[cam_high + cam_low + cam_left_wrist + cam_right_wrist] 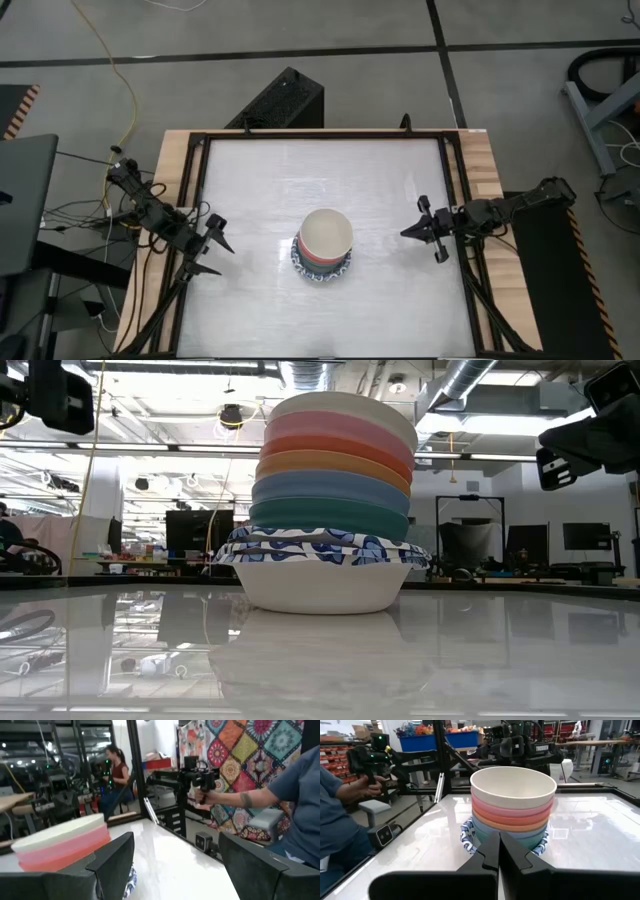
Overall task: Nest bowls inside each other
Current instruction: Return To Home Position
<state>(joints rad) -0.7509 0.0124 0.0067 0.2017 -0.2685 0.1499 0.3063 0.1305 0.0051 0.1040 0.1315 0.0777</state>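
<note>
The left gripper [220, 256] hangs at the left edge of the table [400, 170]. Its two fingers [115, 862] are spread wide with nothing between them, so it is open and empty. The right gripper [408, 233] hangs near the opposite edge. In its own wrist view its fingers [490, 852] are pressed together without a gap, so it is closed on nothing. Both grippers point toward the middle of the table, and both are well apart from the bowls.

Seen from above, the stack of bowls [322, 246] stands near the centre of the table, a little toward 6 o'clock. From the stack, the left gripper is at about 9 o'clock and the right gripper at about 3 o'clock.

The low view shows the order from the top down:
- cream bowl [345, 405]
- pink bowl [340, 428]
- red bowl [340, 448]
- orange bowl [335, 466]
- blue bowl [330, 488]
- green bowl [330, 516]
- white bowls with blue patterned rims [320, 550], at the bottom

The patterned rims lie very close together — I count probably three, but I cannot be sure.

No loose bowl shows on the table in any view, so I judge the nesting itself to be finished. What is left, as far as I can tell, is only for the arms to park.
</note>
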